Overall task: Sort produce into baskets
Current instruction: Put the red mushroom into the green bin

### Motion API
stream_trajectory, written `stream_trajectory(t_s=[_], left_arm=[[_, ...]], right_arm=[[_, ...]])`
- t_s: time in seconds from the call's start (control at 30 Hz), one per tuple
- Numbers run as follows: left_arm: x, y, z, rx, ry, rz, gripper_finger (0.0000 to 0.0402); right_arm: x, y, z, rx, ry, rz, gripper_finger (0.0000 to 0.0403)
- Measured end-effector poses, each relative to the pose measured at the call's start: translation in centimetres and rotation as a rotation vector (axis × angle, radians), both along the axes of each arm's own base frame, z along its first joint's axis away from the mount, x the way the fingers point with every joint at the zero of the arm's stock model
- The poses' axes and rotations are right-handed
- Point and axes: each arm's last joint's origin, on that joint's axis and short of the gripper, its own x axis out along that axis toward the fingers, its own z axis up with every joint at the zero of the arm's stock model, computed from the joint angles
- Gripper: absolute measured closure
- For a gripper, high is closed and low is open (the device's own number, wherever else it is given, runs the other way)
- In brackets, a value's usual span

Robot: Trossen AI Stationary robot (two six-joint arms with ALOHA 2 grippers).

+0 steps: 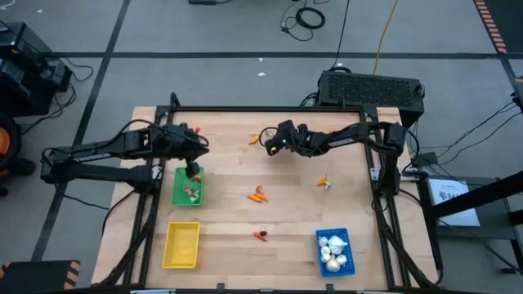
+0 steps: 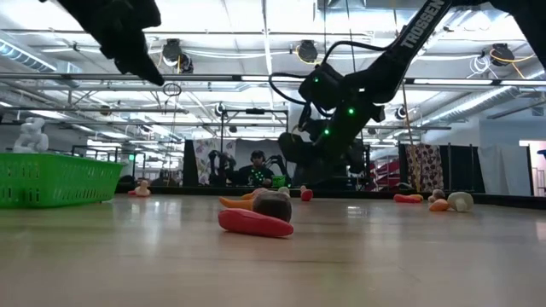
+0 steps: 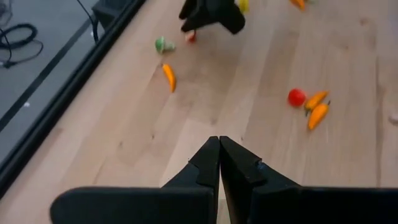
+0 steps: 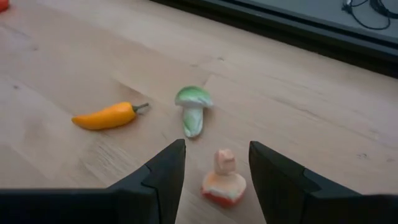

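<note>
My right gripper point(image 4: 216, 163) point(image 1: 265, 140) hangs open and low over the table's far middle. A small pink-orange mushroom-like piece point(image 4: 224, 182) stands on the wood between its fingers, with a gap on each side. Just past it lie a green-capped piece point(image 4: 192, 109) and an orange pepper point(image 4: 106, 116). My left gripper point(image 3: 219, 152) point(image 1: 194, 170) is shut with nothing in it, above the far end of the green basket point(image 1: 178, 189), which holds a few pieces. The yellow basket point(image 1: 181, 245) sits near left. The blue basket point(image 1: 340, 238), near right, holds white bulbs.
Loose produce lies on the wood: an orange and red cluster point(image 1: 258, 195) mid-table, a red piece point(image 1: 260, 235) nearer the front, an orange-and-white piece point(image 1: 324, 182) to the right, and a red piece point(image 1: 196, 129) at the far left. A black frame rail point(image 1: 245, 109) borders the far edge.
</note>
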Motion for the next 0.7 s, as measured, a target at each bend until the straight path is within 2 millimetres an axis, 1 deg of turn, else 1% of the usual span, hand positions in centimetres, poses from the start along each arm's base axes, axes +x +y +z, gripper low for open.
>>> stream_trajectory(t_s=[0.2,0.4,0.47,0.53,0.7], left_arm=[[0.2,0.0,0.2,-0.005,-0.037,0.011,0.0384],[0.3,0.1,0.4,0.026,-0.050,-0.013,0.0384],[0.4,0.1,0.4,0.043,-0.047,-0.027,0.0384],[0.4,0.1,0.4,0.052,-0.043,-0.036,0.0384],[0.3,0.1,0.4,0.066,-0.032,-0.051,0.0384]], right_arm=[[-0.2,-0.2,-0.2,0.036,0.008,0.014,0.0234],[-0.3,-0.6,-0.3,0.077,-0.036,-0.027,0.0234],[-0.2,-0.8,-1.0,0.100,-0.042,-0.033,0.0234],[-0.1,-0.8,-2.4,0.131,-0.014,-0.048,0.0234],[1.7,-1.6,-4.0,0.119,0.028,-0.064,0.0239]])
